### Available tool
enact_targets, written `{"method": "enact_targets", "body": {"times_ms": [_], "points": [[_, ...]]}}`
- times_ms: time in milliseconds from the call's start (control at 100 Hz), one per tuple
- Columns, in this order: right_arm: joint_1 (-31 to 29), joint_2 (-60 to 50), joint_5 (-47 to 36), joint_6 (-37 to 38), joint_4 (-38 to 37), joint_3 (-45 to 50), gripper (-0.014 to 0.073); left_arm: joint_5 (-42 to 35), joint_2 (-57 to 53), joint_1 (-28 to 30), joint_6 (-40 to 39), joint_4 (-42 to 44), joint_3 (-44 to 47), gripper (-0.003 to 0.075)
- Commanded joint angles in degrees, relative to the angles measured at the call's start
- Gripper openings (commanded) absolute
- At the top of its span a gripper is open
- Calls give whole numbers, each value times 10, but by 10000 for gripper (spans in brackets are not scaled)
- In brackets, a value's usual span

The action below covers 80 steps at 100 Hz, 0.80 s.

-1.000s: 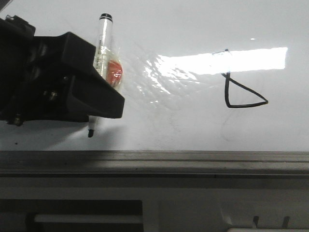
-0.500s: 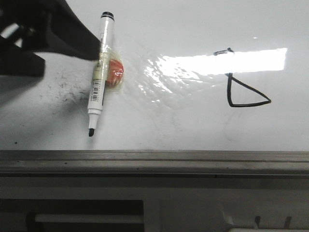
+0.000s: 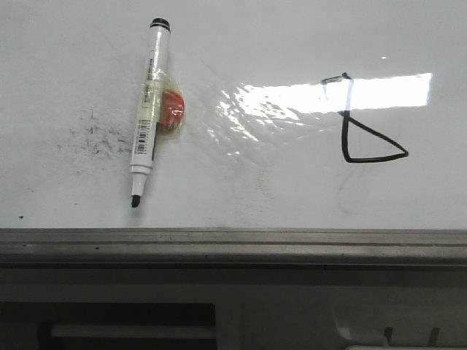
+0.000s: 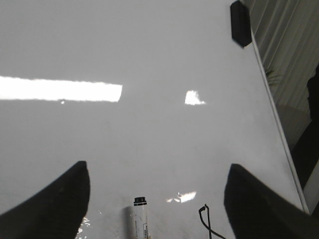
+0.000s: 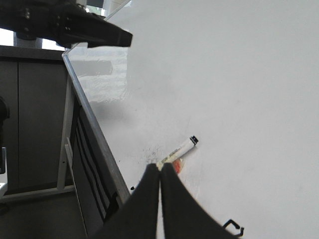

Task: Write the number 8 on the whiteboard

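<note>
Front view, rail: a grey metal rail (image 3: 233, 244) is seen along the near edge of the whiteboard (image 3: 66, 58).

Marker: the marker (image 3: 146, 124) lies flat and uncapped on the board, tip toward the rail, with an orange blob (image 3: 172, 109) taped to its side. A second ago it was clamped in the left hand; half a second ago that hand had let go and was lifting off; now no hand is seen in this view.

Smudge: a grey speckled ink smudge (image 3: 95, 137), hidden earlier by the hand, is now exposed just beside the marker.

8: the figure (image 3: 365, 124) stands well apart from the marker, on the right of the board, with a faint upper loop in the glare (image 3: 336, 93) and an angular closed lower loop. Its place on the board is unchanged across the three moments.

Left hand (image 4: 157, 199): seen from its own wrist camera, the fingers are held wide apart above the marker cap (image 4: 140, 201), touching nothing.

Right hand (image 5: 160, 172): the fingers are pressed together with nothing between them, raised off the board.

Far edge: a dark block (image 4: 240, 22) sits at the far corner of the board.

Meaning: the marker is judged to have been put down after writing; the task appears finished or nearly so.
</note>
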Motion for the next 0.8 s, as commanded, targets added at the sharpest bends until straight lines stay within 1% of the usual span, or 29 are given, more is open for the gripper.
{"method": "enact_targets", "body": {"times_ms": [0,70,120,140,190,260,440,530,790], "points": [[-5,-37,-42,12,-5,18,-42,12,-49,-1,0,6,10,386],[-5,-73,-44,12,-11,46,-42,16,-87,-1,0,6,32,288],[-5,-96,-46,12,-14,64,-42,20,-109,-1,0,6,48,197],[-5,-105,-46,12,-14,71,-42,20,-118,-1,0,6,54,174],[-5,-125,-47,12,-14,86,-42,21,-137,-1,0,6,68,80],[-5,-147,-47,12,-14,103,-42,21,-156,-1,0,5,84,-22],[-5,-172,-50,12,-14,120,-43,27,-168,-1,0,-17,98,-20],[-5,-171,-50,12,-3,120,-43,27,-168,-1,0,-20,98,-20],[-5,-171,-50,12,-3,120,-43,27,-168,-1,0,-20,98,-20]]}}
